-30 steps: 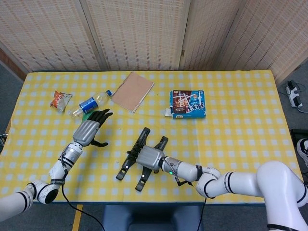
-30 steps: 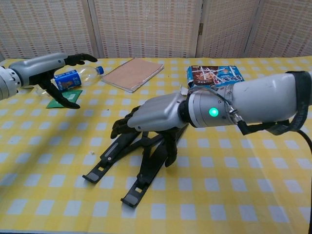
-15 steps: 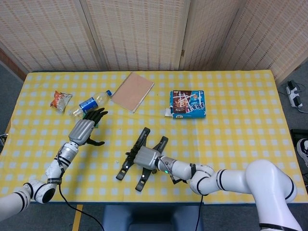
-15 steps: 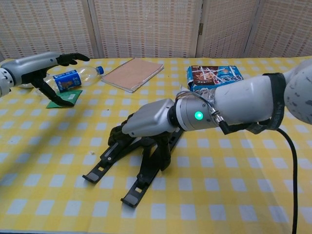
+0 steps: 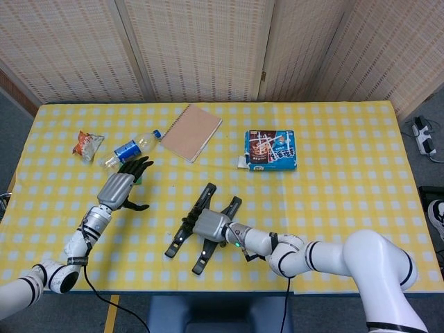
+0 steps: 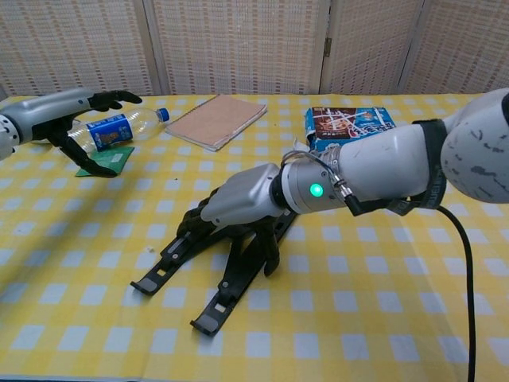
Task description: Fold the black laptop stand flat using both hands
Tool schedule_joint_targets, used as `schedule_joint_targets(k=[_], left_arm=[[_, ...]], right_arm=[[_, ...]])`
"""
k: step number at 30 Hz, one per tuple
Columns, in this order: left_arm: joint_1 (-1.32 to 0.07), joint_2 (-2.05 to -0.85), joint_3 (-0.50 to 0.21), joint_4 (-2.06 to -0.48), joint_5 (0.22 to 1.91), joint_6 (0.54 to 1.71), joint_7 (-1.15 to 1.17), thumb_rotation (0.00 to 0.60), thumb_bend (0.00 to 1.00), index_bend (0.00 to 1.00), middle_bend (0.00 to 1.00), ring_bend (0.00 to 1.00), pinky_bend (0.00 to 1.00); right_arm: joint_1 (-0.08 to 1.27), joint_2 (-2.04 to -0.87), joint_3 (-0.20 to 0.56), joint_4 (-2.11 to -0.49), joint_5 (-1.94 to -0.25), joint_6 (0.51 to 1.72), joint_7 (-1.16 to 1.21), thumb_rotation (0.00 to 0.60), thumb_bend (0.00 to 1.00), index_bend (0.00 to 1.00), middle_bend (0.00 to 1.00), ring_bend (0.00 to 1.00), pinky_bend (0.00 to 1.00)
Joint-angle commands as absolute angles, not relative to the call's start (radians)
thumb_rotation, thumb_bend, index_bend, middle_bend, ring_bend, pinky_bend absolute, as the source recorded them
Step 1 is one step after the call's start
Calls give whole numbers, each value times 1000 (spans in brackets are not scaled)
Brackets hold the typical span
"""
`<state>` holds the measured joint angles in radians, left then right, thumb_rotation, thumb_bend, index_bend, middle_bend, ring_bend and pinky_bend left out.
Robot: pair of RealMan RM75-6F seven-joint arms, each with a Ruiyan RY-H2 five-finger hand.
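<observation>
The right hand's dark fingers [image 6: 199, 216] curl down over the upper bars of the black laptop stand [image 6: 208, 274], gripping it from above; the right hand [image 5: 210, 225] lies on the stand's middle. The stand sits on the yellow checked worktop [image 5: 347, 180], its two legs splayed and its upper part raised off the cloth. The left hand [image 5: 119, 189] hovers well left of the stand, fingers spread and holding nothing. Just beyond the left hand from the stand lie a water bottle [image 6: 121, 127] with a blue label and a small green card [image 6: 105, 161]. Behind the stand lie a spiral notebook [image 5: 191, 132] and a blue snack box [image 5: 271, 150]. Farther left of the stand than the bottle is a snack packet [image 5: 87, 144].
</observation>
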<state>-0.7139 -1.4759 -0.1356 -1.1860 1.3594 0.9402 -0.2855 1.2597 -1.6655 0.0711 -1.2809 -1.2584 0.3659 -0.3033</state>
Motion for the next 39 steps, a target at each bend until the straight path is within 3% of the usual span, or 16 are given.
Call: schedule_joint_targets(k=[1, 20, 30, 39], left_arm=[[-713, -1476, -135, -1186, 1361, 940, -286, 600, 138, 0, 0, 0, 0], [-702, -1477, -127, -1178, 1374, 943, -293, 600, 138, 0, 0, 0, 0], [-700, -1481, -124, -1170, 1378, 939, -297, 600, 138, 0, 0, 0, 0], [-696, -1478, -123, -1172, 1379, 943, -293, 600, 138, 0, 0, 0, 0]], right_arm=[[1266, -1670, 72, -1273, -1259, 368, -299, 600, 120, 0, 0, 0, 0], [1308, -1736, 84, -1170, -1268, 363, -250, 600, 120, 0, 8, 0, 0], [1295, -1738, 92, -1151, -1331, 405, -176, 600, 120, 4, 236, 109, 0], [1285, -1742, 89, -1146, -1392, 445, -117, 600, 121, 137, 369, 230, 0]])
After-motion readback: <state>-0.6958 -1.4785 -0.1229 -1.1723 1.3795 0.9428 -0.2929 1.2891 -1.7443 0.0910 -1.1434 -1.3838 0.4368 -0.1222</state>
